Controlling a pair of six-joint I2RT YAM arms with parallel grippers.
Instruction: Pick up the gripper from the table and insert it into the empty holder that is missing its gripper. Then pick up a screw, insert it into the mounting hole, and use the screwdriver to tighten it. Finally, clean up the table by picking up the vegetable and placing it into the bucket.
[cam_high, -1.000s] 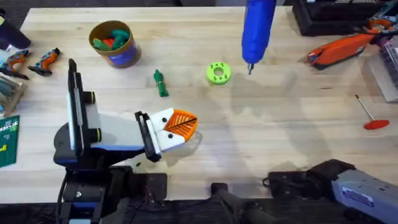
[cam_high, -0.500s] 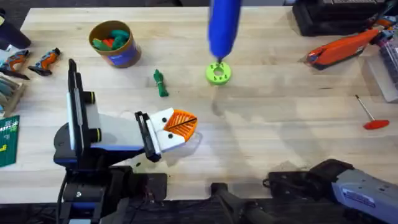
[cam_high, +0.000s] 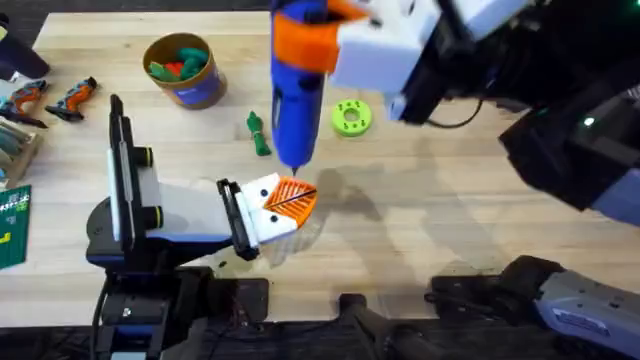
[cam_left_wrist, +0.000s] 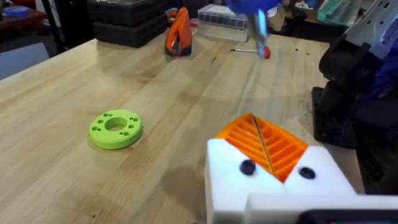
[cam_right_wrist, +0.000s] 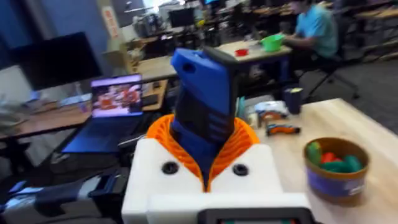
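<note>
My right gripper (cam_high: 305, 40) is shut on the blue screwdriver (cam_high: 295, 95), held upright. In the right wrist view its orange pads (cam_right_wrist: 233, 146) clamp the blue body (cam_right_wrist: 205, 112). The screwdriver's metal tip (cam_high: 295, 165) hangs just above my left gripper (cam_high: 292, 197); I cannot tell if it touches. My left gripper is held well above the table with its jaws shut. Both of its white blocks (cam_left_wrist: 273, 186) carry orange ribbed wedges (cam_left_wrist: 264, 146) and a dark screw head (cam_left_wrist: 247, 167). The dark green vegetable (cam_high: 258, 133) lies on the table. The bucket (cam_high: 183, 68) stands at the back left with toy pieces in it.
A lime-green disc (cam_high: 350, 117) lies right of the vegetable, also visible as the green disc (cam_left_wrist: 116, 129) ahead of my left gripper. An orange-and-black tool (cam_left_wrist: 179, 34) and a red-handled tool (cam_left_wrist: 264, 51) lie farther off. Small tools (cam_high: 50, 98) sit at the table's left edge.
The screwdriver has travelled left and toward the front, from over the green disc to just above my left gripper. My right arm and gripper have come into the overhead view. My left arm is still.
</note>
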